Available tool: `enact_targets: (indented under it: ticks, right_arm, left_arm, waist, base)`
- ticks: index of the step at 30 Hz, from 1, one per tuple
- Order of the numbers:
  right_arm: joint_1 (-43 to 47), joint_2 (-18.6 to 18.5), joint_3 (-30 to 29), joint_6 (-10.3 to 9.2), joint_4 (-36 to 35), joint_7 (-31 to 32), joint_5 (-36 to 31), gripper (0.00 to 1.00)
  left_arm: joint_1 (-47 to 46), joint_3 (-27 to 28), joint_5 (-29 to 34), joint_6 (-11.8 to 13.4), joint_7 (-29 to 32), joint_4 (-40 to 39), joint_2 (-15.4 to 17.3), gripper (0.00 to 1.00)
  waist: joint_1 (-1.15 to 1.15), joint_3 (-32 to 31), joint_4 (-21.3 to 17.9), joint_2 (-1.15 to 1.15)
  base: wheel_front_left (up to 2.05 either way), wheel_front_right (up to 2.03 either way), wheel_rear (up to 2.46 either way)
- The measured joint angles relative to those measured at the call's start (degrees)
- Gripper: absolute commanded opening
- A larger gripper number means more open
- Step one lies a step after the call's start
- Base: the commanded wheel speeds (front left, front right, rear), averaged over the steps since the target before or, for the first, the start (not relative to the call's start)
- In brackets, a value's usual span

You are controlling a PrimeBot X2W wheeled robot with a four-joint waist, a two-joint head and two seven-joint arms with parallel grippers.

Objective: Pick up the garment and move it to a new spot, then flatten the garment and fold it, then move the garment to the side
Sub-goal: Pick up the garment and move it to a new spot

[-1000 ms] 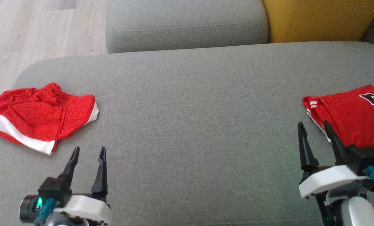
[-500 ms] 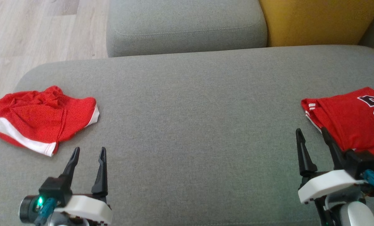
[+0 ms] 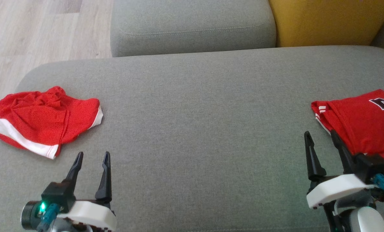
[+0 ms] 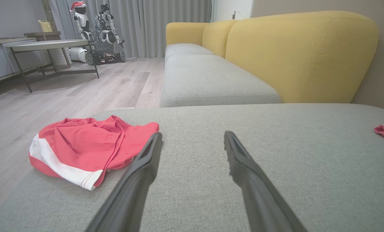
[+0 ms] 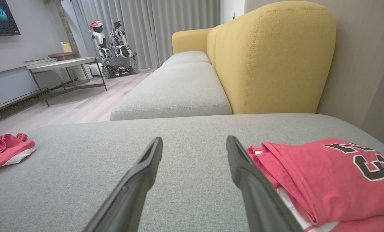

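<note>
Two grippers sit nearest you, both spread wide and holding nothing: your left gripper (image 3: 92, 154) at lower left, your right gripper (image 3: 320, 133) at lower right. Just ahead and outward of the left one lie the crumpled red shorts with white trim (image 3: 43, 120), long axis across the grey fabric sofa cushion (image 3: 195, 112), so that arm is nearer. Beside the right gripper rests a folded red lettered jersey (image 3: 362, 125).

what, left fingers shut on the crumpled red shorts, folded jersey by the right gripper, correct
No: the head view shows the left gripper with fingers open, apart from the crumpled red shorts. The folded jersey does lie by the right gripper.
</note>
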Motion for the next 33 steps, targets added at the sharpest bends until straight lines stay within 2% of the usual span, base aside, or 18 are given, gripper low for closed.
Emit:
enact_targets:
  ticks: [7, 12, 19, 20, 33]
  right_arm:
    - [0.0, 0.0, -0.4, 0.0, -0.3, 0.4, 0.0, 1.0]
    - [0.0, 0.0, -1.3, 0.0, -1.3, 0.4, 0.0, 1.0]
    - [0.0, 0.0, -0.6, 0.0, -3.5, 1.1, -0.5, 1.0]
    - [0.0, 0.0, -0.6, 0.0, -3.5, 1.1, -0.5, 1.0]
    - [0.0, 0.1, 2.2, 0.0, -4.7, 1.5, 0.5, 1.0]
  left_arm:
    - [-0.1, -0.1, -0.4, 0.1, 0.0, 0.1, 0.1, 1.0]
    - [-0.3, -0.3, -0.6, 0.0, 0.0, 0.1, 0.1, 1.0]
    - [-3.5, -0.3, -1.2, -0.8, 0.0, 0.7, 0.2, 1.0]
    - [-3.5, -0.3, -1.2, -0.8, 0.0, 0.7, 0.2, 1.0]
    - [-6.4, 0.7, -1.5, -1.5, -0.5, 2.2, 0.0, 1.0]
  waist:
    - [0.0, 0.1, 0.7, 0.0]
    - [0.0, 0.1, 3.0, 0.0]
    - [0.0, 0.3, 9.6, 0.0]
    - [0.0, 0.3, 9.6, 0.0]
    - [0.0, 0.3, 24.2, 0.0]
  base:
    - [0.0, 0.0, 0.0]
    - [0.0, 0.0, 0.0]
    - [0.0, 0.0, 0.0]
    - [0.0, 0.0, 0.0]
    - [0.0, 0.0, 0.0]
